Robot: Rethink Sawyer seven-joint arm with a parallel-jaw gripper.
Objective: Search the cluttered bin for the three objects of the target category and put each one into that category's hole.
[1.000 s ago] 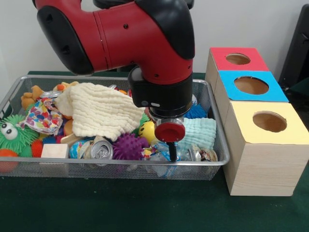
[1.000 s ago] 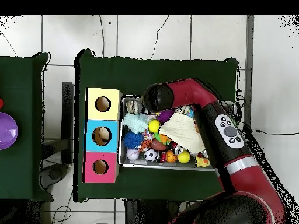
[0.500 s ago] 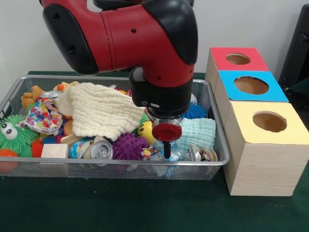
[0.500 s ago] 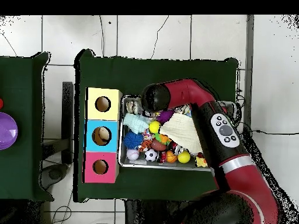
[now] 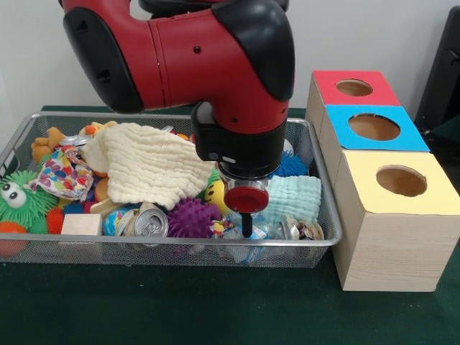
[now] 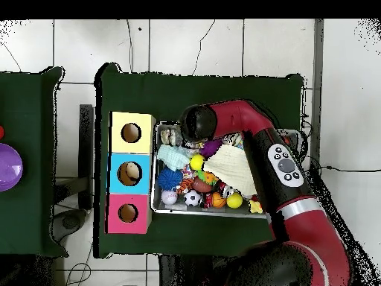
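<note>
- The claw (image 5: 246,228) hangs low in the wire bin (image 5: 43,248); whether it is wide or narrow cannot be told.
- Left of it, a silver can (image 5: 150,223) lies on its side, top end facing the camera.
- Behind it, a mint cloth (image 5: 296,198); further left, a cream cloth (image 5: 151,164).

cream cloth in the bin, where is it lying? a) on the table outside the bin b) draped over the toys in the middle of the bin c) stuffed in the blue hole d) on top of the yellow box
b: the cream cloth lies spread over the pile of toys inside the wire bin, left of the arm.
</note>
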